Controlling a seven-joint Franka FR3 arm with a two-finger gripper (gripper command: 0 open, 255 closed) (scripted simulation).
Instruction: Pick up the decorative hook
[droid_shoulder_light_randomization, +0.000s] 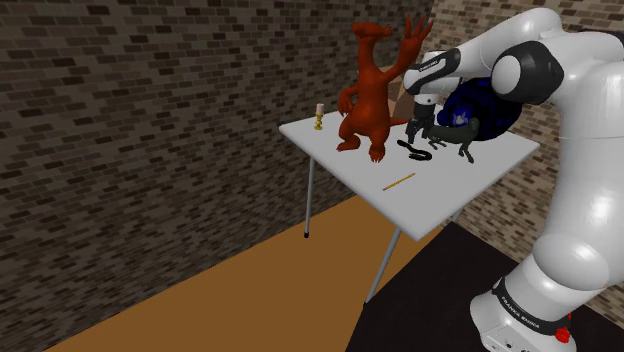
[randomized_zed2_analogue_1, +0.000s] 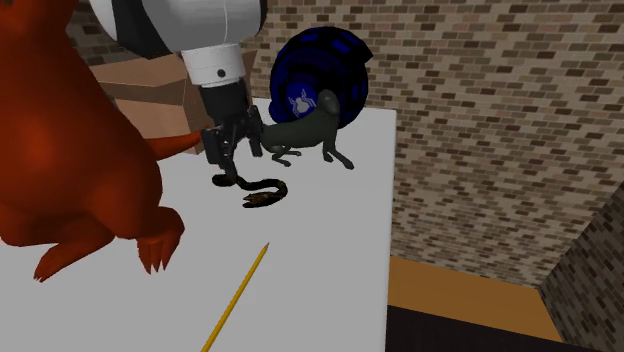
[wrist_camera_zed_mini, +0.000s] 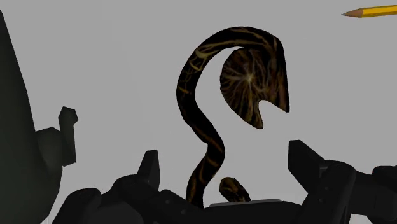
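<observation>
Hook (droid_shoulder_light_randomization: 415, 152) (randomized_zed2_analogue_1: 262, 192) (wrist_camera_zed_mini: 205, 127) lies flat on the white table (droid_shoulder_light_randomization: 450, 190), just beside the feet of the red figure (droid_shoulder_light_randomization: 370, 100) (randomized_zed2_analogue_1: 60, 150), on that figure's side toward the arm. Tool (droid_shoulder_light_randomization: 418, 128) (randomized_zed2_analogue_1: 232, 165) (wrist_camera_zed_mini: 227, 162) hangs straight down over the hook's thin end, away from the figure's foot. The fingers are spread, one either side of the stem, not touching it as far as the wrist view shows. My read: it is lined up for a pinch across the narrow stem, since the broad curl is too wide and too flat to clamp.

Hook is S-shaped — a slim curving stem that swells into a leaf-like curl, with a small tail at the other end. It is black with gold veining and looks glossy, hard and thin. With so little height off the table, the fingers likely need to go nearly to the surface.

Red figure is a tall, smooth, rust-coloured creature with a raised clawed hand. A yellow pencil (droid_shoulder_light_randomization: 399, 181) (randomized_zed2_analogue_1: 238, 295) (wrist_camera_zed_mini: 375, 11) lies near the figure, toward the table edge. A dark animal (randomized_zed2_analogue_1: 310, 135) with a blue dome lies beyond the hook from the figure.
</observation>
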